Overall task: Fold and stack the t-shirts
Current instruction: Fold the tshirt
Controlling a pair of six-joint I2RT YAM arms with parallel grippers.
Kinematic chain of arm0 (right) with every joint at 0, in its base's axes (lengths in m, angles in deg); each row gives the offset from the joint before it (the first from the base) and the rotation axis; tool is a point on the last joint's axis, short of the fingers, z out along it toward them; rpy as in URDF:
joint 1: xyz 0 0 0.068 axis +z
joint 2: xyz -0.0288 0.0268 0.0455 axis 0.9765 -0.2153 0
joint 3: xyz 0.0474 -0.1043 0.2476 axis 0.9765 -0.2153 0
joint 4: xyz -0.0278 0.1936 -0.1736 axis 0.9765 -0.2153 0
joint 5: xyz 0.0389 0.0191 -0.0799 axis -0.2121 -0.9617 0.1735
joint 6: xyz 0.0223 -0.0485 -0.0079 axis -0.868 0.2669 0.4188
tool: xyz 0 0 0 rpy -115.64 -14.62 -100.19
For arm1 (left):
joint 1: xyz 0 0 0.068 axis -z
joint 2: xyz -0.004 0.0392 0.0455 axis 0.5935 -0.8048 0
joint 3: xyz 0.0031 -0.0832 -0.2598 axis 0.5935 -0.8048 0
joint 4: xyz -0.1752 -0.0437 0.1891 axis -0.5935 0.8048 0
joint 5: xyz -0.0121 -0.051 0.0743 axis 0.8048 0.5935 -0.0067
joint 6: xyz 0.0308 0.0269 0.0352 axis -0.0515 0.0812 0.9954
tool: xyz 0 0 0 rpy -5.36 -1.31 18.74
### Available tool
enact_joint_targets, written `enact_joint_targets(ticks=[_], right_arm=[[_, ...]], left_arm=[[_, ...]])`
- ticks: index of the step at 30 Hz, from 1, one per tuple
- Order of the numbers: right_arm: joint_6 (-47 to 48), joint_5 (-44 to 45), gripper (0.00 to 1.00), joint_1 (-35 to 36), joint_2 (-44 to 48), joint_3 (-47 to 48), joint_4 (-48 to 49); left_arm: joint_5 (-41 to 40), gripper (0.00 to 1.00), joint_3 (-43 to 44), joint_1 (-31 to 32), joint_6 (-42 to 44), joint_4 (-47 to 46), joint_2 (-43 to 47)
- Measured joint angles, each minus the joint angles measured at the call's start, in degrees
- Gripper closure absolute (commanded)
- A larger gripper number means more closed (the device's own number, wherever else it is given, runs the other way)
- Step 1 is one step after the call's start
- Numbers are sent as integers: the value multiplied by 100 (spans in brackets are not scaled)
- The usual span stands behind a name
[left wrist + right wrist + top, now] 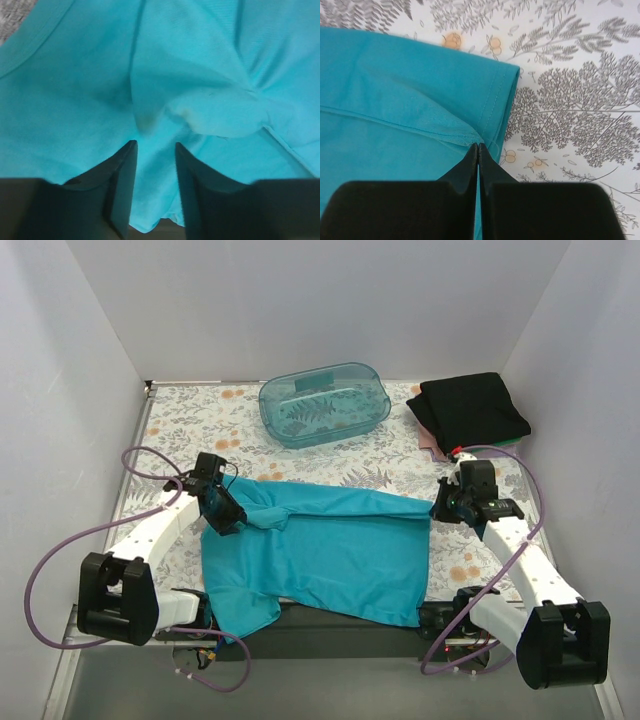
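The teal-blue t-shirt [330,550] lies spread across the near middle of the table, and its front part hangs over the near edge. My left gripper [228,520] is at its bunched upper-left corner. In the left wrist view, its jaws [155,145] stand narrowly apart with the teal cloth [200,75] lying beyond their tips. My right gripper [443,508] is at the shirt's upper-right corner, shut [478,145] on the cloth beside the stitched hem [495,100]. A folded black shirt [475,410] tops a stack at the back right, with a pinkish one [432,448] peeking out beneath.
A translucent teal plastic tub [323,403] sits upright at the back centre. The floral tablecloth [190,430] covers the table, and white walls enclose three sides. Purple cables loop beside each arm base.
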Motion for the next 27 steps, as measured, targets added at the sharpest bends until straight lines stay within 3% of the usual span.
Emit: enact_joint_targets(ticks=[1, 2, 4, 5, 7, 8, 17, 27], right_arm=[[-48, -2, 94, 0, -7, -118, 7], [-107, -7, 79, 0, 2, -262, 7], [-225, -15, 61, 0, 39, -557, -22], [-284, -22, 38, 0, 81, -697, -50], [-411, -42, 20, 0, 212, -883, -201], [-422, -72, 2, 0, 273, -885, -280], [-431, -697, 2, 0, 470, -330, -162], [-341, -1377, 2, 407, -848, -116, 671]], left_arm=[[-48, 51, -74, 0, -9, 33, 0], [-107, 44, -120, 0, -35, 92, 0], [-212, 23, -157, 0, -61, 188, 26], [-284, 21, -157, 0, -96, 236, 59], [-428, 17, -142, 0, -151, 326, 181], [-474, 16, -116, 0, -179, 380, 232], [-361, 12, 726, 0, -166, 90, 17], [433, 12, 1091, 0, 59, -1091, -2127]])
